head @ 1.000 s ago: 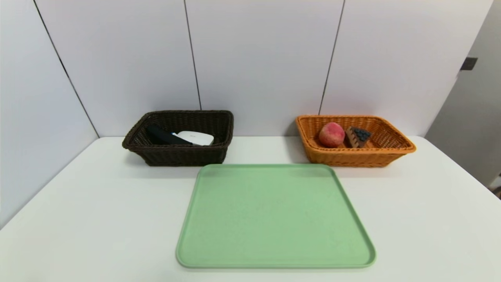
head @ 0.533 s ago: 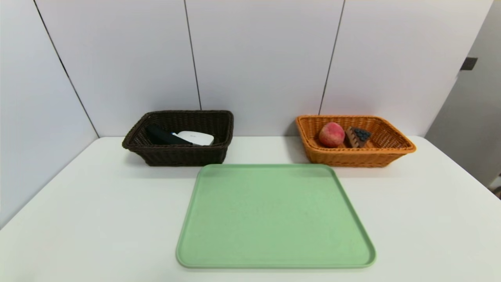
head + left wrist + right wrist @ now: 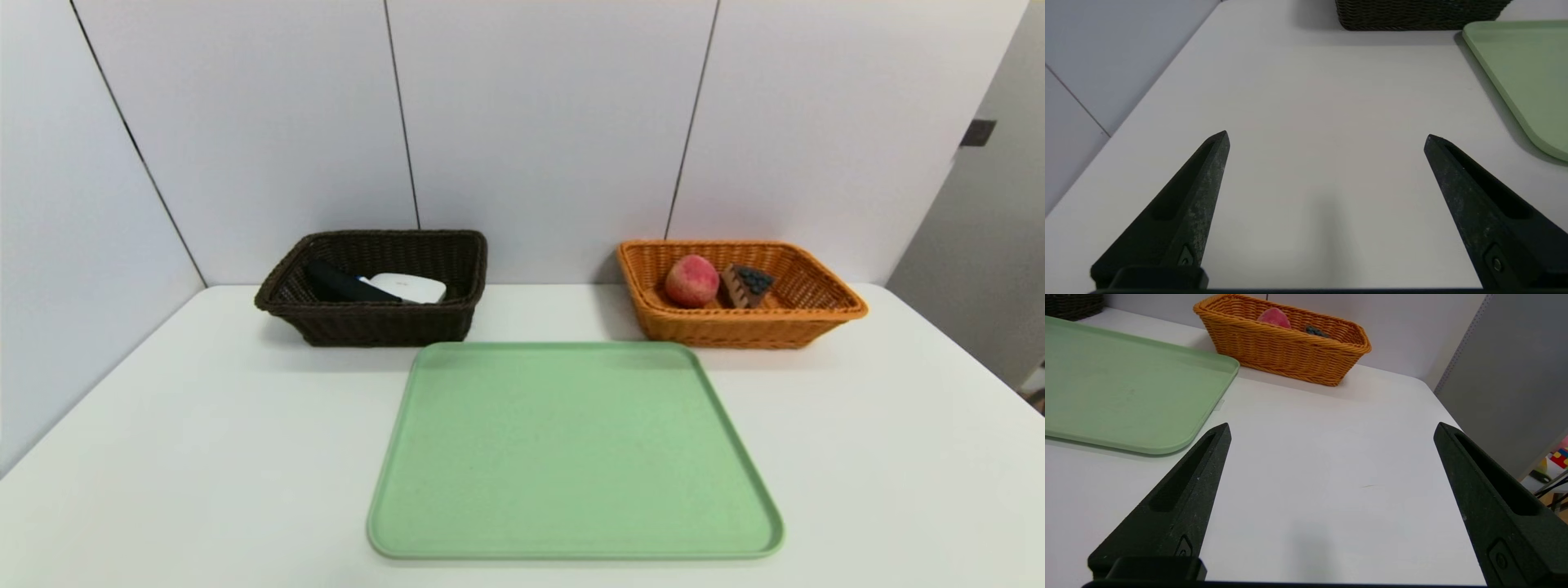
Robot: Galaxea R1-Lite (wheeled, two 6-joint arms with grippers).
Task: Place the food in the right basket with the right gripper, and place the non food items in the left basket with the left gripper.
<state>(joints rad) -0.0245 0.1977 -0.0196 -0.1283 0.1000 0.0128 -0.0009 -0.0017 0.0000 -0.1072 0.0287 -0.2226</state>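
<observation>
Left gripper (image 3: 1327, 136): jaws spread fully wide, holding nothing, poised over bare table (image 3: 204, 425). Right gripper (image 3: 1331, 430): same condition, fully spread and empty. Neither appears in the head view.

Risks, as judged from this layout:
1. Sorting appears complete. Any new reach ahead of either gripper could disturb loaded baskets.
2. The left basket (image 3: 375, 322) lies ahead of the left gripper and slightly toward the tray side. A low forward sweep could strike its wall and shove it.
3. The green tray (image 3: 571, 457) edge lies just beside each gripper, on its inner side. A sideways swing could catch the raised rim and drag the tray.

Task items:
- The right basket (image 3: 1286, 351), orange wicker with flared sides, stands well ahead of the right gripper. It contains the peach (image 3: 691, 280), round and pink-red, and the cake slice (image 3: 745, 285), a dark wedge topped with blueberries. The 2 items sit near each other.
- The left basket, dark brown wicker, contains the black pouch (image 3: 343, 284) and the white case (image 3: 408, 287), flat with rounded corners, lying against the pouch. A pen cannot be clearly made out.
</observation>
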